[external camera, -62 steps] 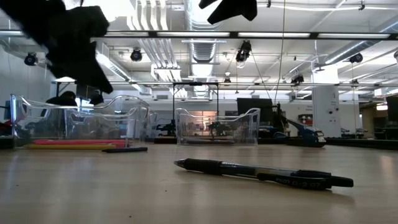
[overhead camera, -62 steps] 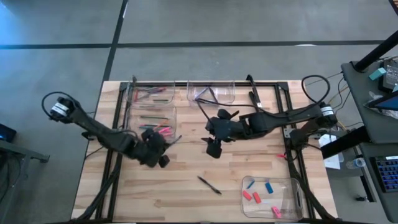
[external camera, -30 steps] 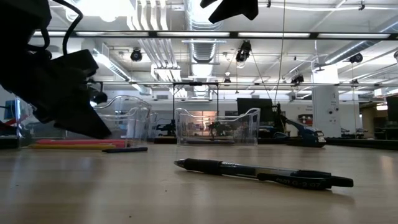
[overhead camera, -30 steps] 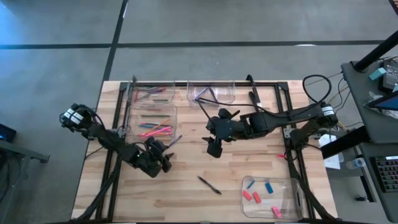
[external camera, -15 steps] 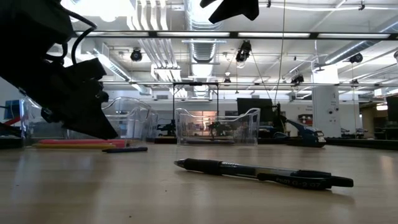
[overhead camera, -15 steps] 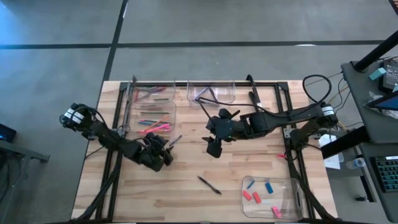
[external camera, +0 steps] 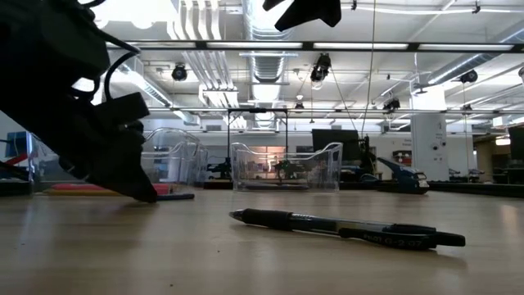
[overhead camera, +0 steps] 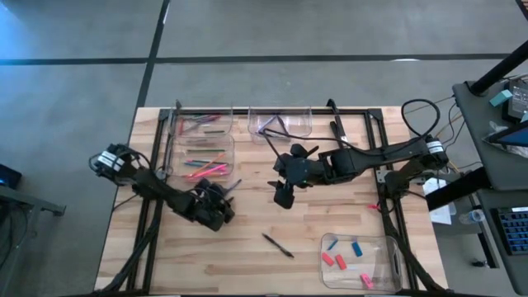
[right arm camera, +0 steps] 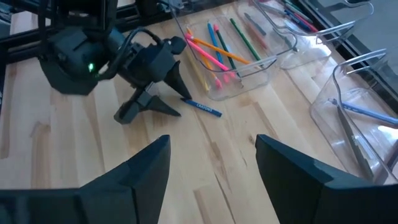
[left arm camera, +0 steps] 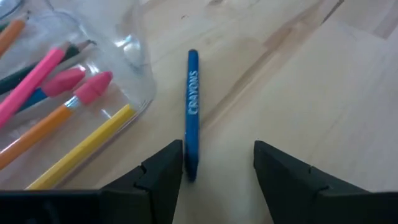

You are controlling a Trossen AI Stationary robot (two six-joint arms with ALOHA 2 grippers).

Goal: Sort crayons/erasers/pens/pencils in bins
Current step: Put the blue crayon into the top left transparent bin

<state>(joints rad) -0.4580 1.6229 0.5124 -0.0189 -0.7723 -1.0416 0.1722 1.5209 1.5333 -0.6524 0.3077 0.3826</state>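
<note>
- Two arms are at the worktop (overhead camera: 330,227); only the left one is at work. The left gripper (overhead camera: 216,208) sits low over the boards with its fingers apart, straddling one end of a blue crayon (left arm camera: 192,112) that lies flat just outside the corner of the pencil bin (left arm camera: 134,93).
- The crayon is not yet held: in the left wrist view both fingers stand clear on either side of its near end, one almost touching it.
- The right gripper (overhead camera: 283,195) hangs above the middle of the worktop, fingers apart and empty.
- Step in hand, as judged: picking up the loose crayon for its bin.
- Four clear bins are present. The pencil bin holds pink, orange and yellow pencils; the bin behind it (overhead camera: 198,124) holds more coloured sticks; the far middle bin (overhead camera: 280,124) holds a few slim items; the near right bin (overhead camera: 363,260) holds the erasers (overhead camera: 334,260), pink, red and blue.
- One black pen (external camera: 344,227) lies loose on the near worktop, well apart from every bin, unsorted.
- Next move, as judged: centre on the crayon's shaft, settle lower, close squarely across it, then lift clear of the bin wall beside it. A grip near the tip risks the crayon pivoting or rolling away.
</note>
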